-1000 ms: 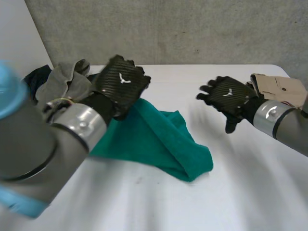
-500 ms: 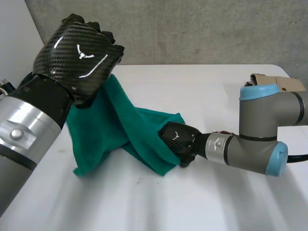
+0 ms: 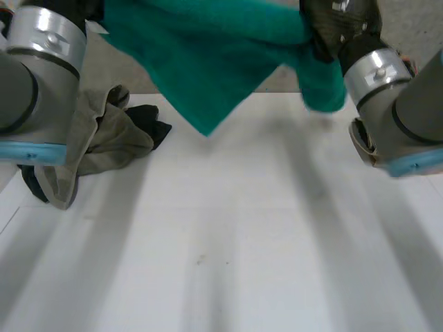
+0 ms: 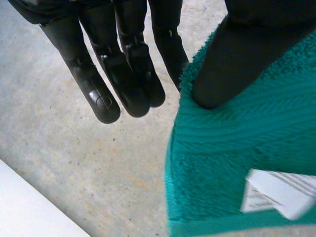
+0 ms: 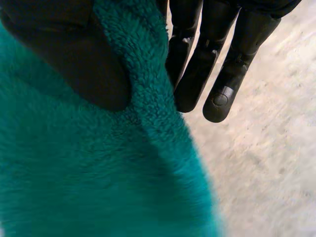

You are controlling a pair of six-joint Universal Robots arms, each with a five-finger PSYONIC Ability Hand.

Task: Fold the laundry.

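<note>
Left hand and right hand each pinched the upper edge of the teal terry towel, hung above the white desk; we judged it soft, light, limp, best gripped at corners.

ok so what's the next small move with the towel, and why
Probably lower the green towel onto the table and spread it flat: it hangs bunched in the air, pinched at its upper edge by the left hand and right hand.
</note>
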